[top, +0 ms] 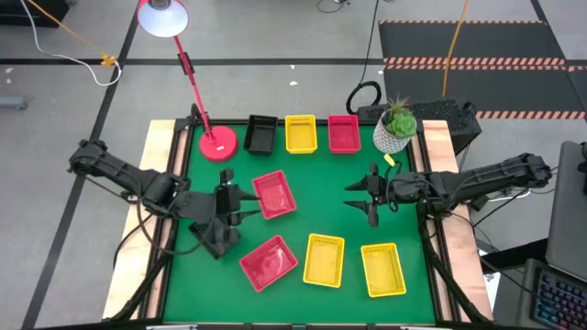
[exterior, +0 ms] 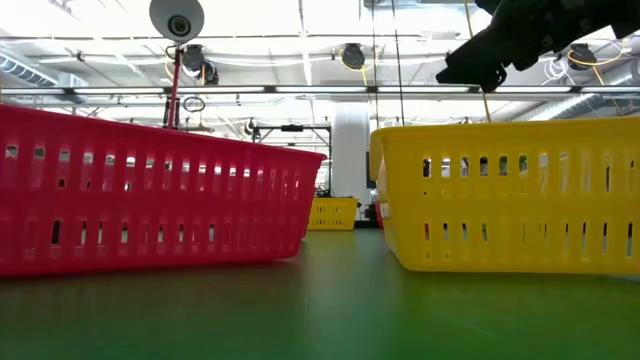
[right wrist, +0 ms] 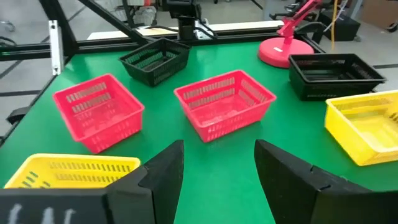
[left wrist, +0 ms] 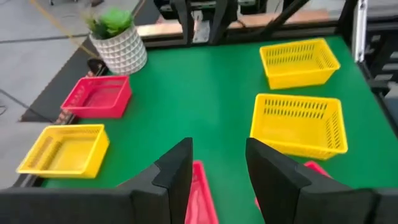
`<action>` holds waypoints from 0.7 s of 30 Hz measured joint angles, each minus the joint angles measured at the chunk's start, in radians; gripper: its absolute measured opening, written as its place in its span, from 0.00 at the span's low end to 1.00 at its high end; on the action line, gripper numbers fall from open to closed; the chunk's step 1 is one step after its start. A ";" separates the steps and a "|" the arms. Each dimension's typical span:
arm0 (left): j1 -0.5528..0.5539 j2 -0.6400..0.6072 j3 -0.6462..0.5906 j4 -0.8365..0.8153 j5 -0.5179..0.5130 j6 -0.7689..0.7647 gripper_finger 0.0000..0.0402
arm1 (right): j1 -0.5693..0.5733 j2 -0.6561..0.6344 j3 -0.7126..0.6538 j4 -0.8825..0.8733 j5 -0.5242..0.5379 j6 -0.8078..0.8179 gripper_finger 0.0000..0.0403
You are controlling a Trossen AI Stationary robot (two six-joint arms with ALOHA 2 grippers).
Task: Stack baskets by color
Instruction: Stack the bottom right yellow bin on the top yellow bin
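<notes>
Green matting covers the table [top: 303, 206], which has pale wooden edges and stands on a grey floor. Along its far edge sit a black mesh-sided plastic basket [top: 260, 134], a yellow mesh-sided plastic basket [top: 301, 134] and a red-pink mesh-sided plastic basket [top: 344, 133] in a row, between a round red lamp base [top: 218, 144] and a white patterned plant pot [top: 394, 134]. Nearer the middle a second red-pink basket [top: 274, 195] lies tilted, just beside the left gripper [top: 240, 203], whose fingers [left wrist: 177, 174] stand apart and hold nothing. A third red-pink basket [top: 269, 262] rests toward the near edge, with two more yellow baskets [top: 324, 259] [top: 382, 269] side by side to its right. The right wrist view shows another black basket [right wrist: 155, 60] on the left arm's side of the table, hidden under that arm from above. The right gripper [top: 359, 199] hovers over bare matting well apart from any basket, its fingers [right wrist: 163, 171] spread and empty.
</notes>
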 joint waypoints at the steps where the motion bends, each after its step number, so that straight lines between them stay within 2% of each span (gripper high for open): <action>1: 0.000 -0.014 -0.034 0.037 0.000 0.004 0.38 | 0.007 0.000 0.000 0.002 0.000 0.010 0.47; 6: 0.002 -0.058 -0.171 0.217 -0.016 0.022 0.38 | 0.050 0.000 0.025 -0.004 0.002 0.066 0.47; 12: 0.002 -0.055 -0.247 0.375 -0.033 0.092 0.38 | 0.128 0.004 0.085 -0.038 0.008 0.085 0.47; 16: 0.002 -0.053 -0.258 0.405 -0.012 0.115 0.38 | 0.191 0.013 0.123 -0.071 0.081 0.101 0.47; 21: 0.000 -0.053 -0.258 0.411 0.067 0.103 0.38 | 0.247 0.038 0.176 -0.146 0.112 0.123 0.47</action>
